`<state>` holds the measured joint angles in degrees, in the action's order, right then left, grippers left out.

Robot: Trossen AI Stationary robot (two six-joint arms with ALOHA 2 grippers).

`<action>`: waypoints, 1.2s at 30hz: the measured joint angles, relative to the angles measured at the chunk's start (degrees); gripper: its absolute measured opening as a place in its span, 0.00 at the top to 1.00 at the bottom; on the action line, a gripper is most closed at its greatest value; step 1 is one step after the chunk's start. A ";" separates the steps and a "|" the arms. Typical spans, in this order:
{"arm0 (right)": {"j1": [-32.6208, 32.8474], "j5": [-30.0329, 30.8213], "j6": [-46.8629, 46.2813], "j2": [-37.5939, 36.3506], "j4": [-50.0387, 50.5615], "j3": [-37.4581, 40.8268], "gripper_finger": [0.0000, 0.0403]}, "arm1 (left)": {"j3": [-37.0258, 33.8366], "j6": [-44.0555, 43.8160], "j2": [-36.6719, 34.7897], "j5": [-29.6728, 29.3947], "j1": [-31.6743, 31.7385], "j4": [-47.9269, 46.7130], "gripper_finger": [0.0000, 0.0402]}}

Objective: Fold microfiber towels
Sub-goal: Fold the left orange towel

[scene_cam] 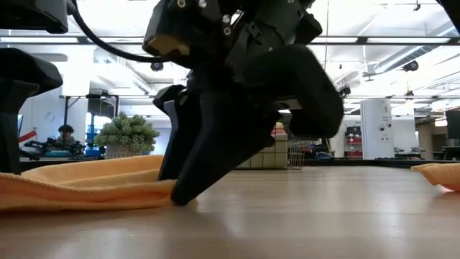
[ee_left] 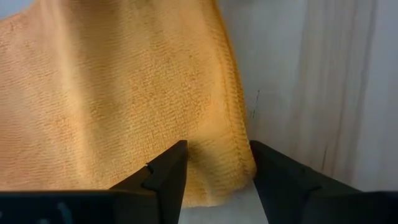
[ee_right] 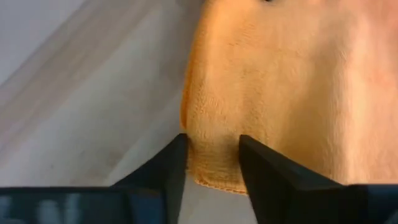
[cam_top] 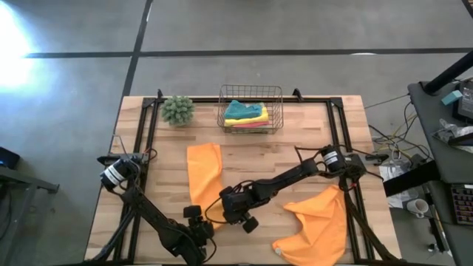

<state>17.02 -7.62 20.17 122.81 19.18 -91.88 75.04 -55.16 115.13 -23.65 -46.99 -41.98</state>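
An orange microfiber towel (cam_top: pixel 204 174) lies on the wooden table as a long folded strip running near to far. My left gripper (cam_top: pixel 196 218) is open at the strip's near-left corner, and that corner (ee_left: pixel 217 174) lies between its fingers. My right gripper (cam_top: pixel 225 203) is open at the near-right corner (ee_right: pixel 211 168), one finger on either side of it. In the low view the right gripper (scene_cam: pixel 180 194) stands at the towel's end (scene_cam: pixel 79 183). A second orange towel (cam_top: pixel 321 222) lies crumpled near the table's right edge. My left gripper comes slanting down from the near side, astride the towel's corner hem (ee_left: pixel 239 155). The hem lies against the inner side of one finger (ee_left: pixel 267 174). The cloth rests flat on the table. My right gripper slants down from the right, astride the other near corner (ee_right: pixel 205 177). One fingertip (scene_cam: pixel 181 200) meets the table at the towel's edge. The cloth lies flat and slack.
A wire basket (cam_top: pixel 222 111) at the far edge holds a stack of folded towels, teal on top (cam_top: pixel 244 111). A fuzzy green plant ball (cam_top: pixel 177 109) stands left of it. Bare wood lies between the two orange towels.
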 joint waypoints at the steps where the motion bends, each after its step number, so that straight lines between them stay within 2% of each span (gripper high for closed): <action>1: -0.22 0.07 -0.81 0.01 0.00 0.00 0.70 | 0.05 0.00 0.04 0.21 0.08 0.03 0.61; 4: -0.85 0.22 -2.66 0.04 0.00 0.00 0.81 | 0.05 0.00 0.10 0.70 0.36 0.47 0.69; 8: -0.97 0.27 -3.11 0.06 0.06 0.00 0.94 | 0.01 0.05 0.20 0.61 0.79 0.62 0.87; 11: -0.88 0.08 -3.57 0.04 0.60 -0.04 0.97 | 0.38 0.04 0.23 0.21 0.96 0.41 0.98; 18: -0.44 0.09 -4.17 -2.31 8.12 -1.09 0.98 | 2.20 0.05 -0.11 1.11 1.94 1.05 0.97; 28: 1.75 -1.86 -12.55 -8.78 19.16 -3.48 0.98 | 7.03 -0.02 -5.75 2.73 3.51 0.96 0.97; 33: 4.37 -1.90 -17.76 -11.66 21.40 -3.56 0.98 | 11.32 -3.83 -7.82 8.29 4.56 1.11 0.97; 36: 6.22 -1.81 -19.70 -13.32 21.86 -3.54 0.98 | 14.10 -6.49 -7.82 9.51 4.66 0.99 0.97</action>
<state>23.25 -9.43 0.47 109.49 41.04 -95.42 89.14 -61.65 107.31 -14.14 -42.33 -40.99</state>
